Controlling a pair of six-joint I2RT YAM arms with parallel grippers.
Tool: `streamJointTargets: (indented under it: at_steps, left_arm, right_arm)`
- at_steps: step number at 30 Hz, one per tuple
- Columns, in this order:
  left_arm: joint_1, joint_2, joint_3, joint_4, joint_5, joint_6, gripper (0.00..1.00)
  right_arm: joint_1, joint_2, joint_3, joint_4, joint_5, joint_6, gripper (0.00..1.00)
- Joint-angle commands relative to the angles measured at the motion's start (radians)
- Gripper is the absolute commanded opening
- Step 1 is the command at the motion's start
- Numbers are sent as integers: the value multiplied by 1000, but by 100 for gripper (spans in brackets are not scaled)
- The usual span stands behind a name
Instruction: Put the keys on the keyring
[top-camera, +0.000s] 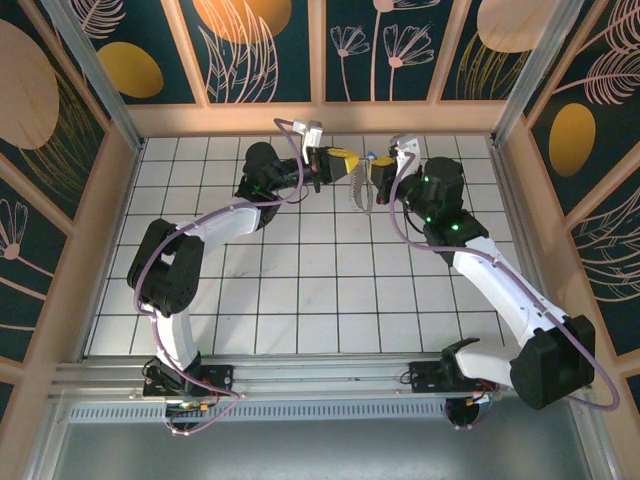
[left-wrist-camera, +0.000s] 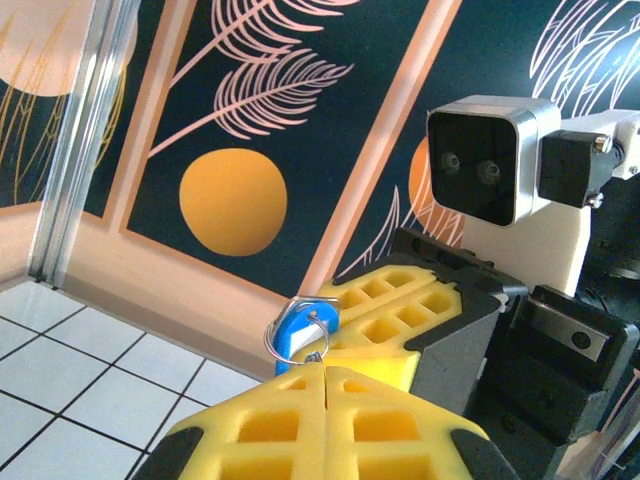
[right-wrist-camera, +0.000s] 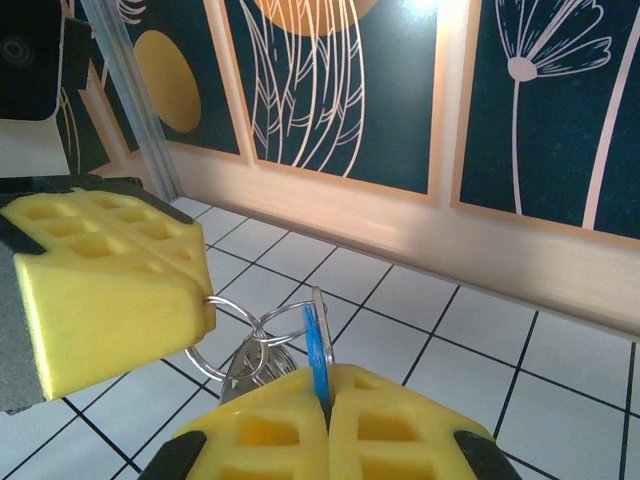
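At the far middle of the white tiled desk (top-camera: 300, 290), the 2 black-and-white arms meet tip to tip. The left arm (top-camera: 215, 225) reaches in from the left and the right arm (top-camera: 500, 290) from the right. The yellow ribbed left fingers (left-wrist-camera: 280, 425) and the yellow ribbed right fingers (right-wrist-camera: 390, 425) sit just beside each other, raised above the tiles.

Between them is the small cluster of keys (right-wrist-camera: 318, 345), 1 with a flat blue plastic head and 1 of pale metal. The right fingers are pressed together with no gap, clamping the blue head edge-on. In the right wrist view the pale key dangles just left of the blue one.

The keyring (left-wrist-camera: 270, 338), a thin silver wire loop, is pinched at the tips of the left fingers, which are also fully closed. From there the wire curves across the blue head. The blue key is threaded onto that loop.
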Motion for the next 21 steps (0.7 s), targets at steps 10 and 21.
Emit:
streamJointTargets:
  at_steps: [10,21]
  left_arm:
    - [3,-93,-54,41,-71,12,23]
    - [88,-227,-214,36,-240,22,26]
  right_arm:
    - [-26,94,118,1,23,3,0]
    - [-20,280,191,28,-36,33,0]
